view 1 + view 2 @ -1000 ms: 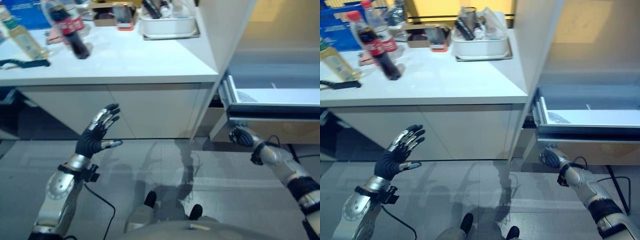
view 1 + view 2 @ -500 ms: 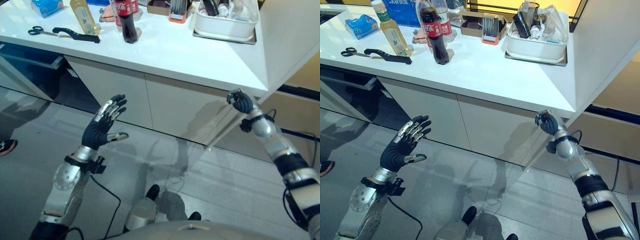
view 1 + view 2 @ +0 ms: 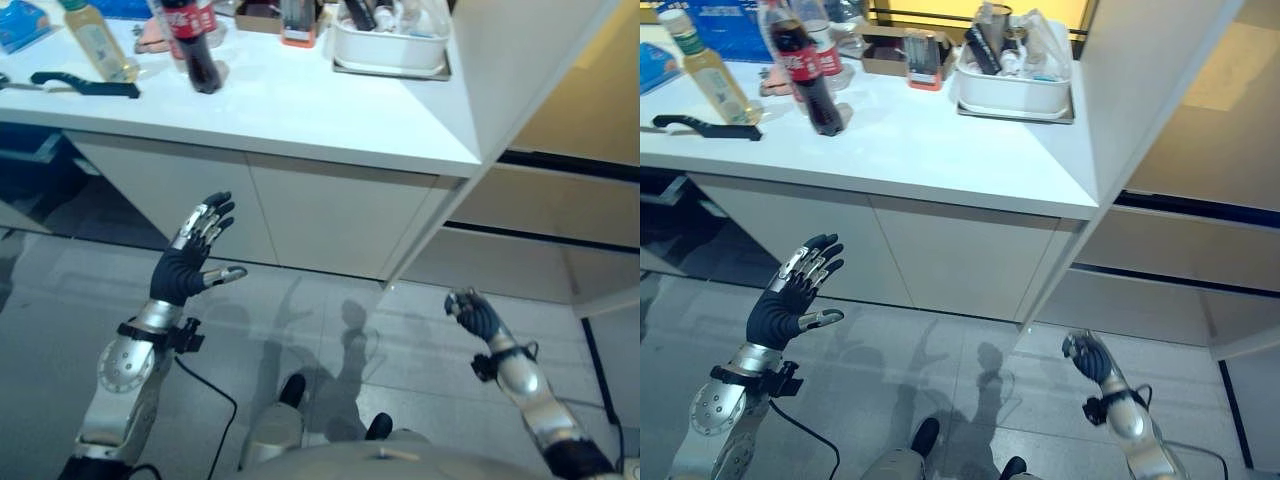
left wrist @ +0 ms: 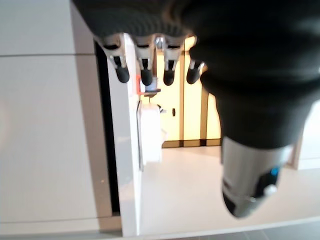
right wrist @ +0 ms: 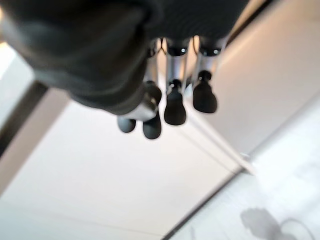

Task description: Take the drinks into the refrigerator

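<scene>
The white counter (image 3: 940,150) carries everything. At its 12 o'clock stands a white tub (image 3: 1012,92) full of mixed items, with a small orange-edged box (image 3: 924,62) just beside it at 9 o'clock. Toward 10 o'clock stands a dark cola bottle (image 3: 810,78) upright. At the far 9 o'clock side are a yellow bottle (image 3: 708,75) and a black tool (image 3: 700,127) lying flat.

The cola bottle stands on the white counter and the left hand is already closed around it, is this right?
Not quite. The cola bottle does stand on the white counter, but the left hand is open and holds nothing, in front of the counter, as the right eye view shows.
</scene>
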Controlling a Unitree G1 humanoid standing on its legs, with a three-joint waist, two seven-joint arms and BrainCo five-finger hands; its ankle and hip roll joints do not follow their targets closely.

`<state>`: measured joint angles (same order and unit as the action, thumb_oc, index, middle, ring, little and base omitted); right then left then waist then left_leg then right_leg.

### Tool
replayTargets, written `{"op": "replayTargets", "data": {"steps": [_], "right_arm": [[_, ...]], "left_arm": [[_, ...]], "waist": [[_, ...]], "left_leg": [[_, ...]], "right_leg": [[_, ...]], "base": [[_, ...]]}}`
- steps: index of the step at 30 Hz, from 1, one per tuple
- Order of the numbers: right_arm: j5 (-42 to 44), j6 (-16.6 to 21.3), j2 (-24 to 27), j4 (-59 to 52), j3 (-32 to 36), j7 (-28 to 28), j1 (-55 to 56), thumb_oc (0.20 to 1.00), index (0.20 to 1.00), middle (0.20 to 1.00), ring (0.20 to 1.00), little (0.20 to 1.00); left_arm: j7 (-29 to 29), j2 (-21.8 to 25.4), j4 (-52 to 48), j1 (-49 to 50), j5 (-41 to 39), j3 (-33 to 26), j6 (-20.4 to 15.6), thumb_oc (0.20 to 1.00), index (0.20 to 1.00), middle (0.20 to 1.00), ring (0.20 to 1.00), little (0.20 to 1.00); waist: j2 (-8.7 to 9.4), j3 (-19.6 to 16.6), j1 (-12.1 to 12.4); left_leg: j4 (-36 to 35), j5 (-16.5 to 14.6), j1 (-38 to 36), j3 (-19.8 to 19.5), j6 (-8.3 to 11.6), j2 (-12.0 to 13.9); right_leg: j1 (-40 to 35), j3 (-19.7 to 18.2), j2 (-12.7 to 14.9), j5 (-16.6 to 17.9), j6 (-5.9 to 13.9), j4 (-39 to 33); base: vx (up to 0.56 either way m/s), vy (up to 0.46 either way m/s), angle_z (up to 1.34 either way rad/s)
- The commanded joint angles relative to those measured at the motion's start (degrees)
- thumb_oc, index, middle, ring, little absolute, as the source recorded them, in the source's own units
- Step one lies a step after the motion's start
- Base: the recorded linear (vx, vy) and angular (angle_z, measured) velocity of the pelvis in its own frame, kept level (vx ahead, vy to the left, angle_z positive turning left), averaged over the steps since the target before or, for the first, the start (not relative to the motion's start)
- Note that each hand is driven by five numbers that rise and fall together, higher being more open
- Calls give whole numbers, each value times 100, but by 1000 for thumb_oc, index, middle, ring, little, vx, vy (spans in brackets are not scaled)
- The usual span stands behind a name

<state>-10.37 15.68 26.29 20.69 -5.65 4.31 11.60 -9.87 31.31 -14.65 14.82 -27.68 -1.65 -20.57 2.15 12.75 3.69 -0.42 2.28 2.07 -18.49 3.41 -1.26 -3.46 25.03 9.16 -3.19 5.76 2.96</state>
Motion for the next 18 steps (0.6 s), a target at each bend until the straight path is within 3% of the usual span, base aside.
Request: {"op": "replayTargets", "data": {"steps": [1,2,9,12,13,18], "right_arm": [[270,439,315,-178,-24,-72,-226,605,605,605,605,605],[308,467,337,-202,-32,-138,-155,1000,1000,1000,1000,1000],[486,524,391,220,-55,-429,289,1000,1000,1000,1000,1000],[557,538,253,898,-110,-432,521,1000,1000,1000,1000,1000],[554,545,250,907,-102,-429,514,1000,1000,1000,1000,1000],[141,577,168,1843,-342,-321,575,1000,1000,1000,1000,1000]], "left_arm": [[66,-208,-306,88,222,-271,-421,1000,1000,1000,1000,1000],[50,-203,-281,108,228,-279,-425,1000,1000,1000,1000,1000],[-30,-100,725,272,563,-83,-534,1000,1000,1000,1000,1000],[23,-93,2175,214,923,312,-701,1000,1000,1000,1000,1000],[29,-95,2197,192,929,327,-716,1000,1000,1000,1000,1000],[130,-255,4149,107,1623,745,-786,1000,1000,1000,1000,1000]], "waist": [[-101,-186,-75],[-105,-198,-99],[-80,-314,-242],[-67,-378,-286],[-66,-393,-294],[-47,-498,-317]], "left_leg": [[-11,-493,-318,302,-390,-139],[-10,-495,-321,327,-387,-135],[-15,-503,-370,492,-379,-137],[-29,-525,-412,572,-351,-143],[-27,-495,-375,559,-360,-159],[-48,-486,-402,698,-348,-172]], "right_leg": [[191,-33,-60,-351,-152,585],[184,-51,-61,-343,-152,566],[131,-226,-74,-207,-110,384],[55,-307,-99,-155,-78,246],[74,-291,-88,-121,-71,224],[27,-425,-127,-19,-17,64]], "base": [[-16,17,-27],[-14,15,-24],[-20,21,-18],[-34,27,-12],[-34,33,-4],[-20,20,-15]]}}
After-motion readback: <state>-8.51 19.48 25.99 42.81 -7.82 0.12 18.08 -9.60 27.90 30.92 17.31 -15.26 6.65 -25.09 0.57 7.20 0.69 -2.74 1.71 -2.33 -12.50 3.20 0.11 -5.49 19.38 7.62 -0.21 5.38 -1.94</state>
